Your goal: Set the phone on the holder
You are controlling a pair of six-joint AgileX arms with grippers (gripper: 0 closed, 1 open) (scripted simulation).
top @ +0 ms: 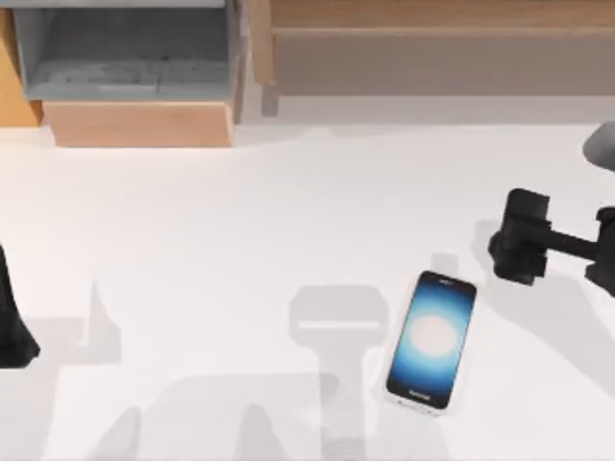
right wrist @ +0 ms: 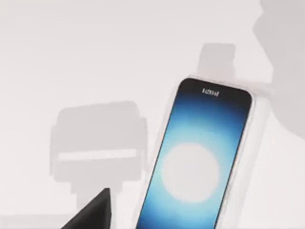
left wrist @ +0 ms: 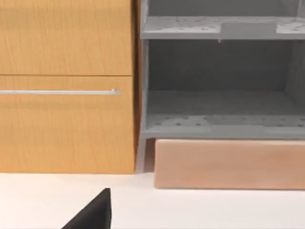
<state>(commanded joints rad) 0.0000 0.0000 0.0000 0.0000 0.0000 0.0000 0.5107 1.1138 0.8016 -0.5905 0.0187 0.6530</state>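
The phone (top: 432, 341) lies flat and face up on the white table, right of centre near the front edge, its blue-white screen glowing. In the right wrist view the phone (right wrist: 198, 162) is close below the camera. My right gripper (top: 511, 236) hovers up and to the right of the phone, apart from it and holding nothing. A pale grey, shadow-like shape (top: 336, 319) lies just left of the phone; I cannot tell whether it is the holder. My left gripper (top: 13, 331) is parked at the table's left edge.
A grey open shelf unit (top: 125, 53) on a light wooden base (top: 139, 123) stands at the back left, beside a wooden cabinet (left wrist: 66, 119) with a metal handle. A long wooden ledge (top: 432, 19) runs along the back right. Soft shadows cross the front of the table.
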